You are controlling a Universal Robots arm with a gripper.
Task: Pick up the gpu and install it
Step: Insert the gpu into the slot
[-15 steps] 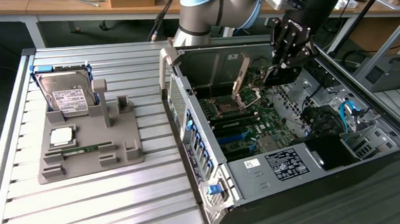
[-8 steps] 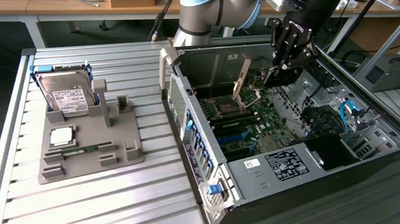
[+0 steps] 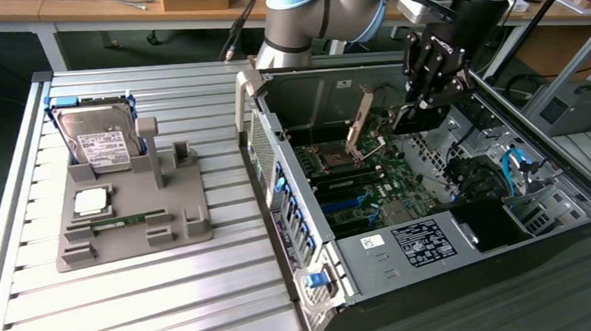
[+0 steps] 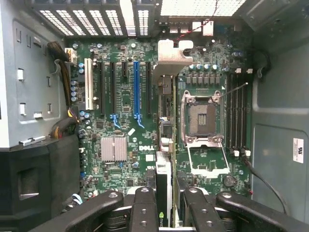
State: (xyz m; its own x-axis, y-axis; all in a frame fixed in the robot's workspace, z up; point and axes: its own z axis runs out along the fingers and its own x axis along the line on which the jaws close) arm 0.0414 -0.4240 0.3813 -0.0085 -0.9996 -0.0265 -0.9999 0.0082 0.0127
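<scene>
I see my black gripper (image 4: 167, 207) clamped on the thin dark gpu card (image 4: 163, 171) with its pale metal end bracket, held edge-on over the green motherboard (image 4: 120, 159).

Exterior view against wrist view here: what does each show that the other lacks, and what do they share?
Exterior view: the slatted table, the grey fixture on it with the hard drive standing in it, and the arm. Wrist view: the white slot and the Dell lettering on the motherboard. Shared: the gpu clamped in the claw, and the open CPU socket.
</scene>
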